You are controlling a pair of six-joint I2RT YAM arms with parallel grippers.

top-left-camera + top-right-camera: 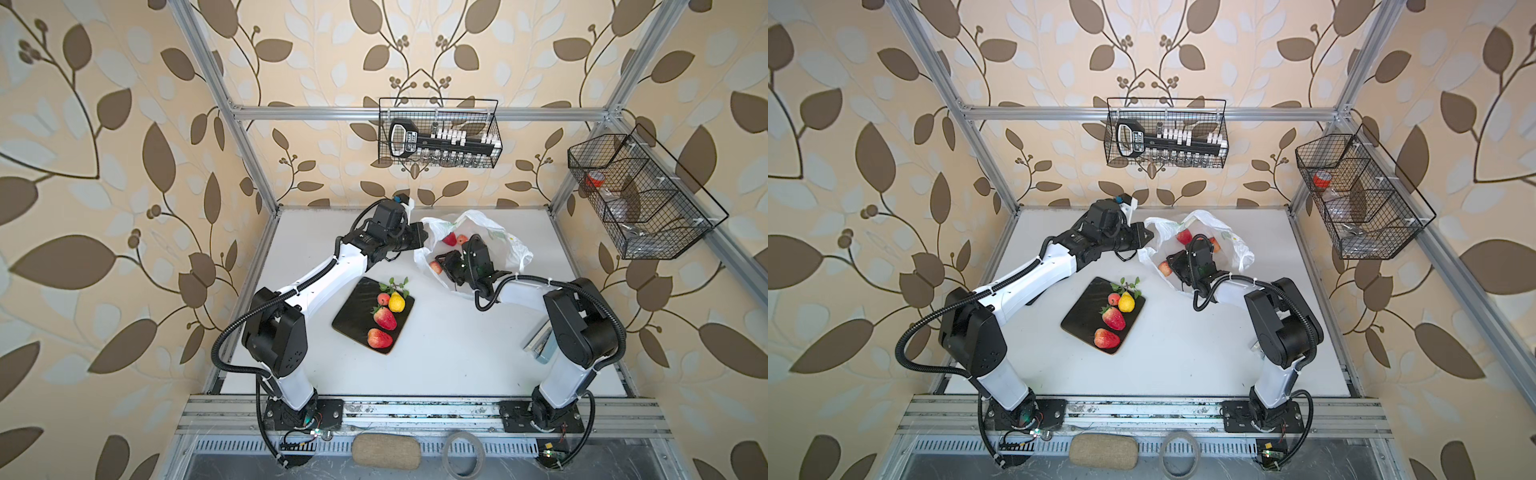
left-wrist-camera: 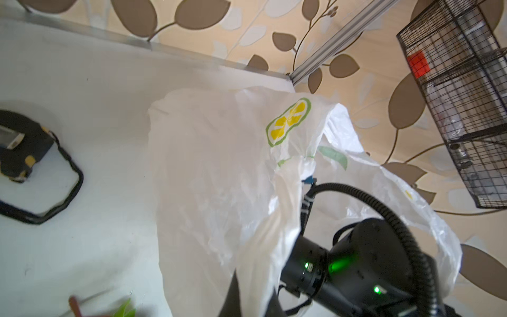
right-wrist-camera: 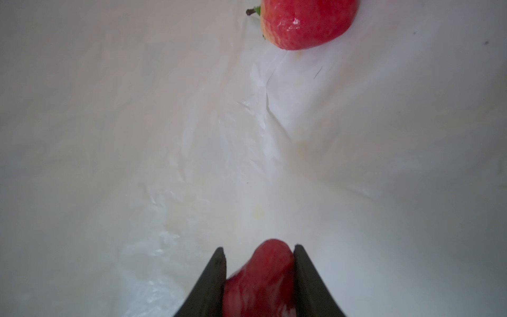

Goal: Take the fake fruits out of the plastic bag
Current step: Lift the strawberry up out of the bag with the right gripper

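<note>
right gripper point(image 3: 259, 247): down inside the plastic bag point(image 3: 137, 123), jaws narrow, clamped on a glossy red fruit point(image 3: 260, 282) from both sides. A second red fruit point(image 3: 307, 22) with a green cap lies loose on the bag floor ahead of it, well apart.

left gripper point(image 1: 420, 242): pinched shut on the bag rim, on the bag's side toward the left arm. Film is lifted, mouth stands open.

In both top views, inside the bag: red strawberry point(image 1: 449, 239) and pink-red round fruit point(image 1: 462, 240) touching, beyond the right gripper. A third fruit point(image 1: 435, 267), pink-red, sits just beside its tip, near the rim. Can't tell which of these is the clamped one.

Outside the bag, well apart, toward the arm bases: black tray point(image 1: 353, 316) carrying a yellow pear point(image 1: 396, 302), a small round fruit point(image 1: 383, 299), an upper strawberry point(image 1: 385, 318) and a lower strawberry point(image 1: 379, 338).
</note>
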